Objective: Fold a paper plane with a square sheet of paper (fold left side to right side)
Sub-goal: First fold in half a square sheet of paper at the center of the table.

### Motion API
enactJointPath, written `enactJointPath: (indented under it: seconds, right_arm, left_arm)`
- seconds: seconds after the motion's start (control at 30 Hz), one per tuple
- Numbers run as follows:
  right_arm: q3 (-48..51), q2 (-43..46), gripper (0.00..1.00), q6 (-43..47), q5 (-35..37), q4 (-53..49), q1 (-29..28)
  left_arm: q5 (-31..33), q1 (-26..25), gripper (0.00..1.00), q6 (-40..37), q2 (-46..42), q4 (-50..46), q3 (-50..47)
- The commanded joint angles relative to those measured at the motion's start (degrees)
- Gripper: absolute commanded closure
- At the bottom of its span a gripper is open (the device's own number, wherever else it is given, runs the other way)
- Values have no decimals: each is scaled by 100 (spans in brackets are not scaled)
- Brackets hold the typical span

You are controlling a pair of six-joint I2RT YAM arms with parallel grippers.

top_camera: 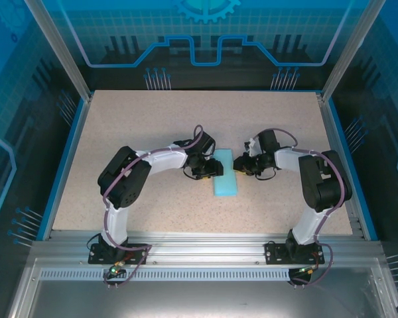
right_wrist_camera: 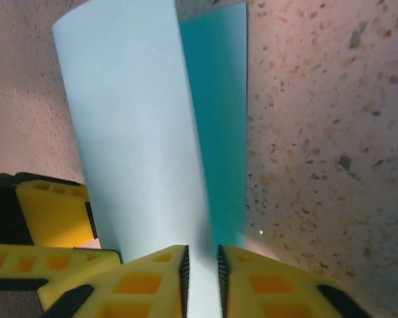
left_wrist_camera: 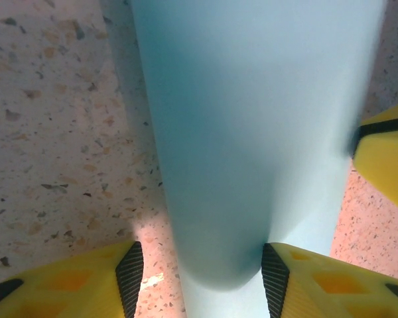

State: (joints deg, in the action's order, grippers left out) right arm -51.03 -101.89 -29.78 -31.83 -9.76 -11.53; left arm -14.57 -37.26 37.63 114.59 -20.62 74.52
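The square sheet of paper is light blue and lies mid-table, bent over on itself into a narrow strip. In the left wrist view its rounded, uncreased fold bulges between the fingers of my left gripper, which stands open at the strip's left side. My right gripper sits at the strip's right side. In the right wrist view the paper's raised flap curves down into the narrow gap of my right gripper, which is opening at its edge. The shaded lower layer lies flat on the table.
The speckled beige tabletop extends on all sides, bordered by a blue rim and a metal frame. A yellow finger of the right gripper shows at the right of the left wrist view. The left gripper's finger shows left in the right wrist view.
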Motion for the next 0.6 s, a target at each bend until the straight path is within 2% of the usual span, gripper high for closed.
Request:
enactJointPath:
  seconds: [0.0, 0.03, 0.17, 0.33, 0.57]
  right_arm:
    - [-36, 281, 70, 195, 261, -351, 180]
    - [-21, 369, 64, 234, 389, -429, 190]
    - [30, 704, 56, 402, 867, -670, 256]
    - [233, 864, 56, 609, 1303, -987, 287]
    - [312, 703, 57, 627, 1136, -988, 283]
  left_arm:
    - [128, -57, 46, 125, 143, -251, 183]
    - [125, -57, 46, 118, 152, -272, 185]
    - [149, -56, 46, 113, 176, -293, 199]
    - [145, -65, 47, 69, 205, -336, 216]
    - [129, -110, 49, -69, 254, -429, 265]
